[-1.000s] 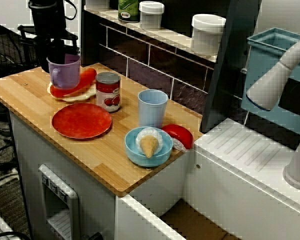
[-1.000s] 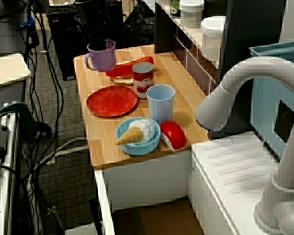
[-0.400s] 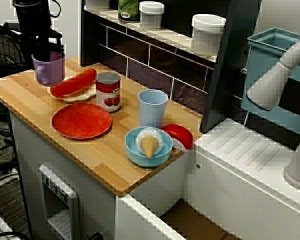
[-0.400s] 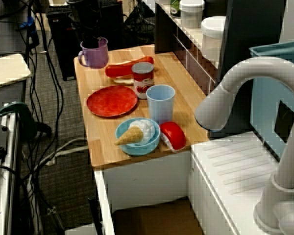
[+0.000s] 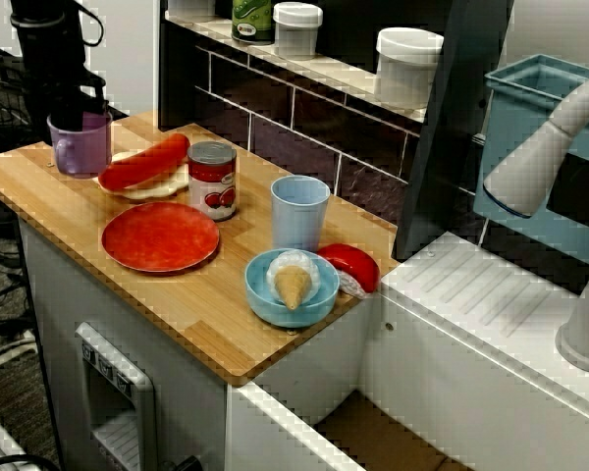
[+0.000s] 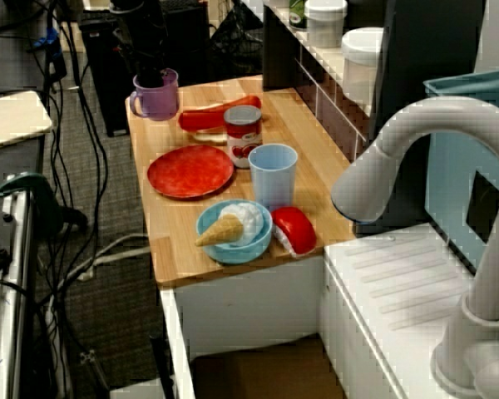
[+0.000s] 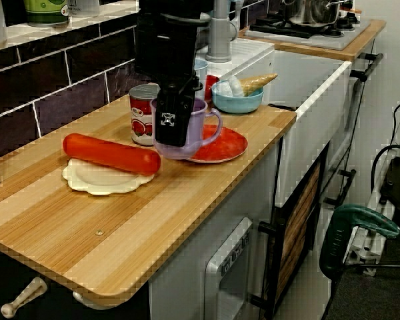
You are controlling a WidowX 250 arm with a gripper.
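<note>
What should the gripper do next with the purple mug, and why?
Probably lower the purple mug straight down until it plainly rests on the wooden counter. The gripper is shut on its rim, I cannot tell whether its base touches the wood, and the counter's edge and the hot dog are both close.

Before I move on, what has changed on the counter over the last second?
The gripper stayed shut on the purple mug and carried it off from above the hot dog, toward the end of the counter farthest from the sink, and lower. Whether the mug touches the wood cannot be told. The hot dog, can, red plate, blue cup and bowl have not moved.
</note>
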